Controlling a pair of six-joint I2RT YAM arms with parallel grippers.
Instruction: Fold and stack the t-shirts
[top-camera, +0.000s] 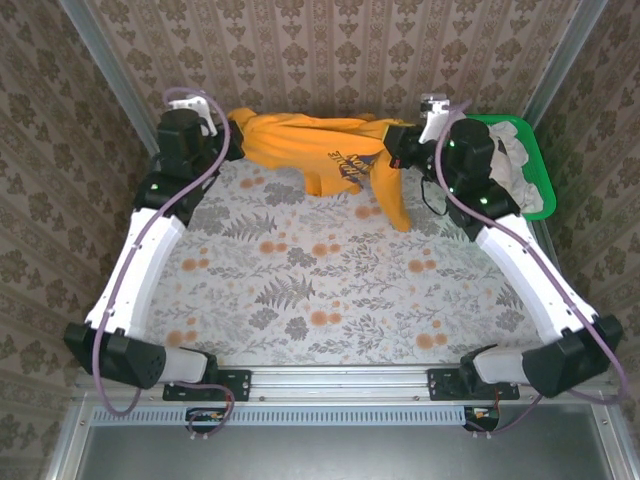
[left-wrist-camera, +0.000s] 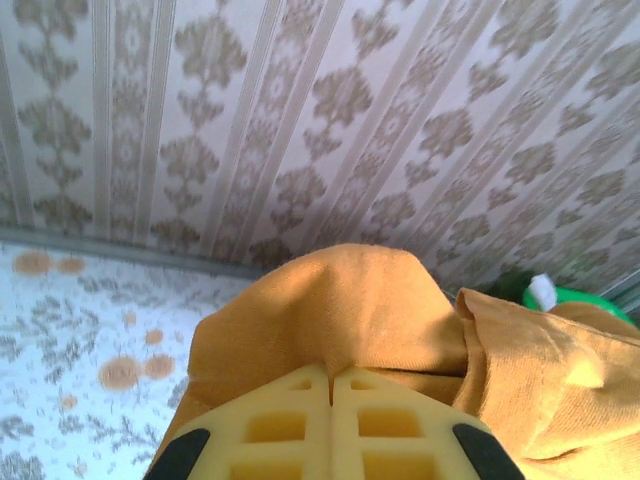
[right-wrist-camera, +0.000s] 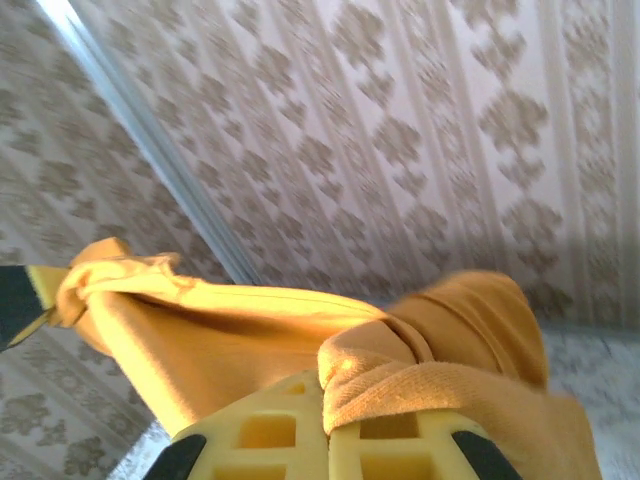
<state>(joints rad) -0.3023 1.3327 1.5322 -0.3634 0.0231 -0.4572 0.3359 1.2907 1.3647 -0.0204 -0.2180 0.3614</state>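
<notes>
— Bases of our two arms sit nearest in the overhead view, and both arms reach away to the far edge of the table (top-camera: 300, 300). What do we hold out there?

— We hold the mustard-orange t-shirt (top-camera: 320, 150) strung between us, its long axis running left to right along the back wall. Our left gripper (top-camera: 232, 135) has one end and our right gripper (top-camera: 400, 145) the other. The printed body sags in the middle, and a tail hangs down to the table beside the right gripper.

— And the rest of the laundry?

— White t-shirts (top-camera: 512, 160) lie bunched in the green basket (top-camera: 538, 185), just beyond our right arm.

— What do we see from the left wrist?

— Our left gripper (left-wrist-camera: 330, 385) has its jaws pressed together with cloth pinched at the tips. The t-shirt (left-wrist-camera: 340, 310) bulges just ahead and runs off rightward, toward the basket (left-wrist-camera: 585, 300). We face the wall, so the wrist points outward and a little downward.

— And from the right wrist?

— Our right gripper (right-wrist-camera: 328, 420) is likewise clamped on fabric, a thick hem lapping over one finger (right-wrist-camera: 400, 445). The t-shirt (right-wrist-camera: 230, 320) leads away to the left as a taut band.

— So what does the next move turn on?

— Neither arm is nearer, since each holds its own end. We judge that the shirt must come down flat, both arms lowering together with the span held across the table.
</notes>
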